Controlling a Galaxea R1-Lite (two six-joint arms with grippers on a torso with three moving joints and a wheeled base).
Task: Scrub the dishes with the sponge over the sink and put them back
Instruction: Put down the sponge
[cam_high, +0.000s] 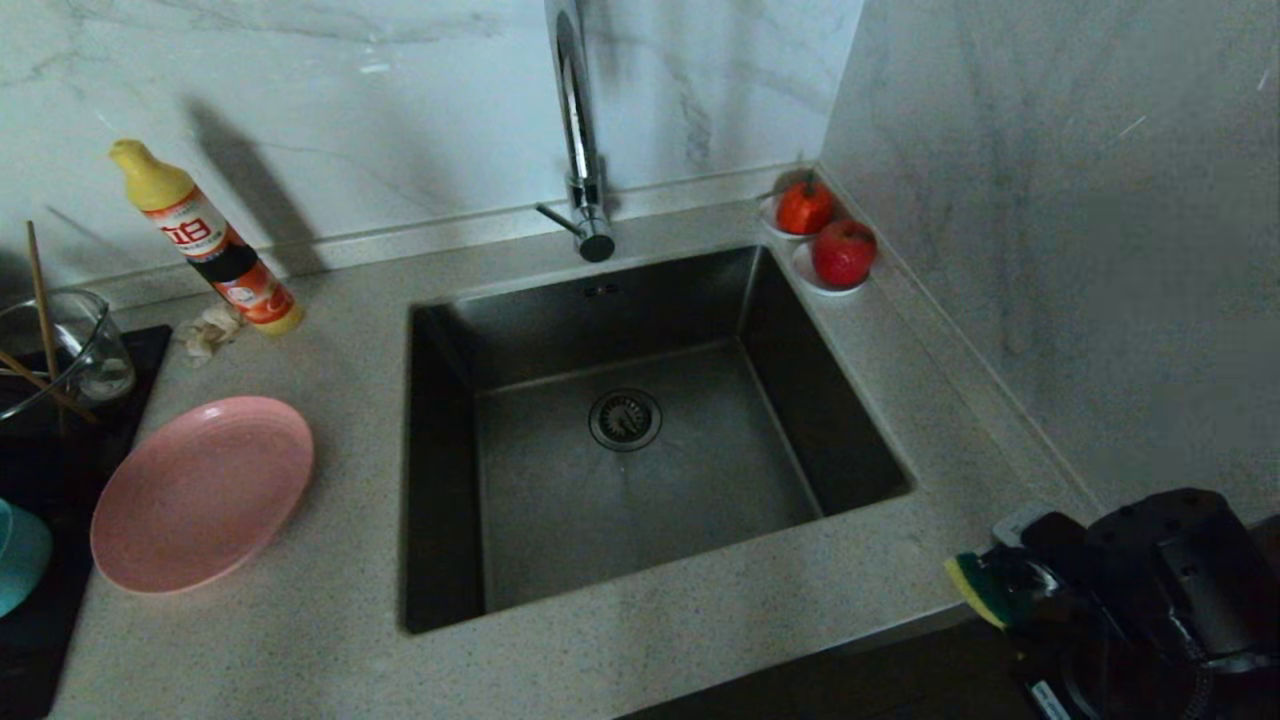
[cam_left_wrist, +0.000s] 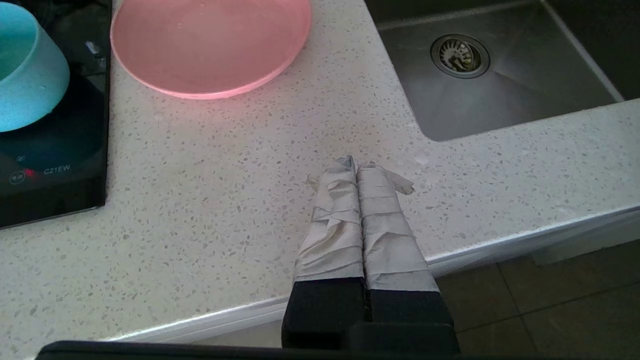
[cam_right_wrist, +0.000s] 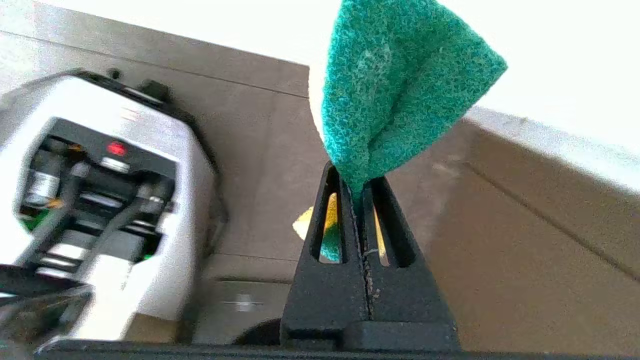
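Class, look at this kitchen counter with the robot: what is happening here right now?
The right gripper is shut on the sponge, low at the counter's front edge, right of the sink. The left gripper is shut, holding nothing, above the counter in front of the pink plate. The plate lies on the counter left of the sink, the teal bowl beside it on the black cooktop. Neither dish has been picked up.

The right arm hangs low at the bench's front right corner, its right gripper (cam_right_wrist: 357, 187) pinching the sponge (cam_right_wrist: 395, 95) between closed black fingers (cam_right_wrist: 325, 230). The left gripper (cam_left_wrist: 356, 167) waits parked, its tape-wrapped fingers (cam_left_wrist: 340, 210) pressed together.
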